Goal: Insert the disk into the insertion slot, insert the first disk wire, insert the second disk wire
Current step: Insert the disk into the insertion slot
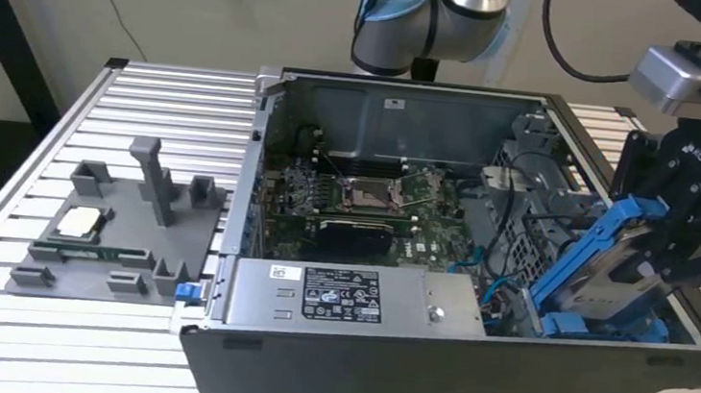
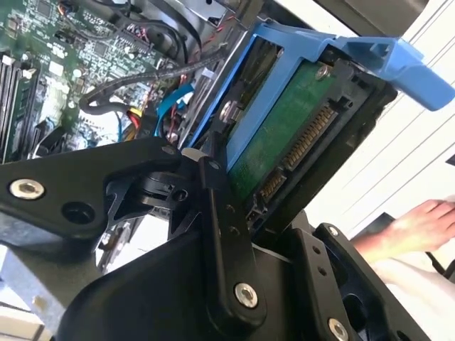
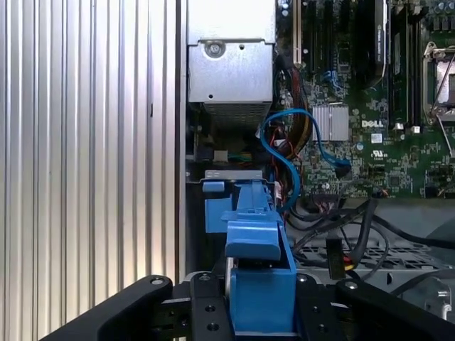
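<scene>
Firstly, exterior view. Open computer case (image 1: 435, 388) on a slatted table (image 1: 4, 318). A grey fixture plate (image 1: 115, 241) with upright posts sits at the exterior view's left, right beside the case. Inside the case are the motherboard (image 1: 364, 198) at centre frame and a labelled power-supply box (image 1: 341, 297) along the near wall. The black gripper (image 1: 652, 274), at the exterior view's right, holds the disk (image 1: 613, 280) steeply tilted. The disk's lower end is down by the blue rails of the insertion slot (image 1: 589, 328) in the lower right of the frame and is not seated flat. Whether it touches the rails cannot be told.

Next, second wrist view. The disk (image 2: 284, 135) is seen from its underside, with a green circuit board and connector row, and the blue caddy (image 2: 320, 42) framing it. One of the fingers (image 2: 213, 192) presses on the caddy's side. A person's hand (image 2: 419, 220) lies beyond the case.

Lastly, first wrist view. The caddy (image 3: 259, 284) is edge-on, with the jaws closed narrowly on it, one finger touching each side. Beyond it are a blue cable (image 3: 284, 142), the power-supply box (image 3: 231, 64), the motherboard (image 3: 384, 106) and the table (image 3: 85, 142).
</scene>
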{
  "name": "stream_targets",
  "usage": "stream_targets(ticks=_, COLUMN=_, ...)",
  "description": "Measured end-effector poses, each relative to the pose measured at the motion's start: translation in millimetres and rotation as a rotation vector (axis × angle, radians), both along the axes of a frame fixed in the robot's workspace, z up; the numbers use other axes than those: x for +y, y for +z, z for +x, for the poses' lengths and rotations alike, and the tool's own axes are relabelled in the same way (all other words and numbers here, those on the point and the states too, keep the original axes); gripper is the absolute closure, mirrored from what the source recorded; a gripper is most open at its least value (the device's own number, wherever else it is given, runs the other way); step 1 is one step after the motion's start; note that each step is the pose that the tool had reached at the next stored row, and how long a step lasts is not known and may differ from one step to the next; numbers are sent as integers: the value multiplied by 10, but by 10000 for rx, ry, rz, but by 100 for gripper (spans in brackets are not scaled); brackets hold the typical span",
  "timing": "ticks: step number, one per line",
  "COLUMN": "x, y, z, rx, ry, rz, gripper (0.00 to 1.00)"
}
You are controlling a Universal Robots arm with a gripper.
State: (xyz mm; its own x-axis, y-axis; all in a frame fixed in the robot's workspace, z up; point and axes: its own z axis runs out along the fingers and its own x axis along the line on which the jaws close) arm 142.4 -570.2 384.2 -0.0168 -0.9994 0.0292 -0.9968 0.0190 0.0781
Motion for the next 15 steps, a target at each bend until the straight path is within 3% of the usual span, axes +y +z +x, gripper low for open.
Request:
stream_targets(ticks=6, x=1, y=-22, z=0, rx=19, ry=0, rz=-28, gripper=66)
stream_targets(ticks=7, x=1, y=-17, z=0, rx=33, ry=0, rz=-46, gripper=60)
stream_targets(ticks=11, x=1, y=44, z=0, rx=66, ry=0, rz=-85, gripper=60)
stream_targets(ticks=15, x=0, y=51, z=0, rx=68, ry=0, rz=-91, gripper=60)
